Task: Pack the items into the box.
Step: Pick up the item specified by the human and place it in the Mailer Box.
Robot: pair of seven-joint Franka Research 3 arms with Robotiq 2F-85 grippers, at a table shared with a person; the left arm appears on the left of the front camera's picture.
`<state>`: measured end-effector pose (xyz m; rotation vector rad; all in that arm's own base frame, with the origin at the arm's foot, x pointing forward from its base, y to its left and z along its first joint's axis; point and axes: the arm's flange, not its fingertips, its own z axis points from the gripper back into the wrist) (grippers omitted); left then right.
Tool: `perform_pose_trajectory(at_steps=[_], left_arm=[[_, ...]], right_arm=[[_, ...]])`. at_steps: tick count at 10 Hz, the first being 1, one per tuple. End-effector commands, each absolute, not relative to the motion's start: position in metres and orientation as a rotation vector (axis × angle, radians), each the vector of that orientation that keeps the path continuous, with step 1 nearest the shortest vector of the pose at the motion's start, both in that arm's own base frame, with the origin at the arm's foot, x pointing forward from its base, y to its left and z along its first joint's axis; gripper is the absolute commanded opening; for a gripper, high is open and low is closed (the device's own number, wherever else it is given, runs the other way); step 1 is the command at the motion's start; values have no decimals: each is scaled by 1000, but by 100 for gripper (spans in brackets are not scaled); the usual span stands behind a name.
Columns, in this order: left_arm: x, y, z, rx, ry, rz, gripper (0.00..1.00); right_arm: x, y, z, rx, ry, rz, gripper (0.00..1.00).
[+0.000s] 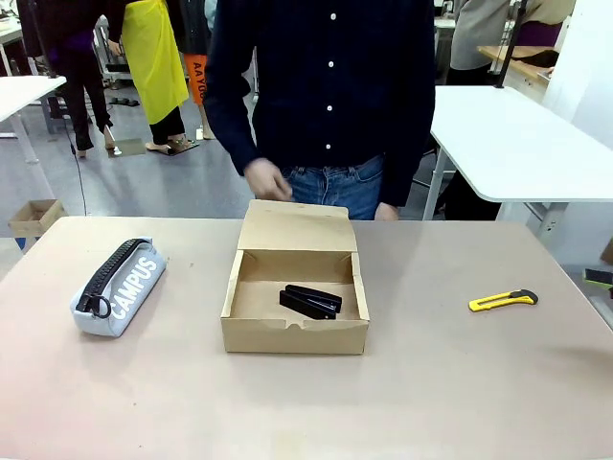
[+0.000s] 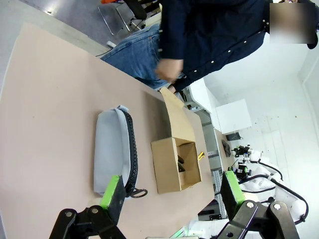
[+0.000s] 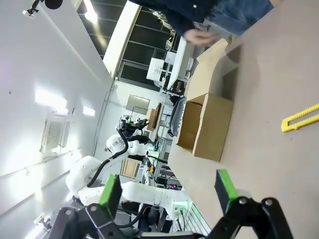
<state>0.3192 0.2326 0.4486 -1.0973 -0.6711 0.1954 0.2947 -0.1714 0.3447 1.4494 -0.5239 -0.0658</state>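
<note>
– As the left claw point(image 2: 170, 189) hangs over the desk point(image 2: 55, 99), how are its fingers set?
– They are spread wide, green pads point(image 2: 112, 191) far apart, with nothing between them. Just ahead of it the pouch point(image 2: 112, 152) lies flat on the desk. The box point(image 2: 164, 172) is beside the pouch, a little farther off.
– And the right claw point(image 3: 168, 189)?
– It is also wide and empty, over bare desk. The box is ahead of it, and the yellow knife point(image 3: 300, 118) is off to one side.
– How do things lie from the front?
– The box sits mid-desk with its lid flap point(image 1: 295, 225) raised at the far edge. The black stapler point(image 1: 310, 301) lies inside on the bottom, right of centre. The grey pouch, lettered "CAMPUS", is outside on the desk, left of the box and apart from it. The knife lies well to the right.
– And the person point(image 1: 326, 77)?
– They stand at the far side in a dark shirt and jeans. One hand point(image 1: 266, 179), blurred, is just above the flap.
</note>
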Motion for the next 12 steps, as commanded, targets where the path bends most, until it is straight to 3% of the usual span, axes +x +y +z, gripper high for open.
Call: perform_pose_trajectory(at_steps=[1, 12], left_arm=[[320, 232, 450, -1112, -701, 184, 100], [320, 232, 450, -1112, -701, 184, 100]], right_arm=[[290, -172, 345, 1455, -514, -57, 100], [290, -172, 345, 1455, -514, -57, 100]])
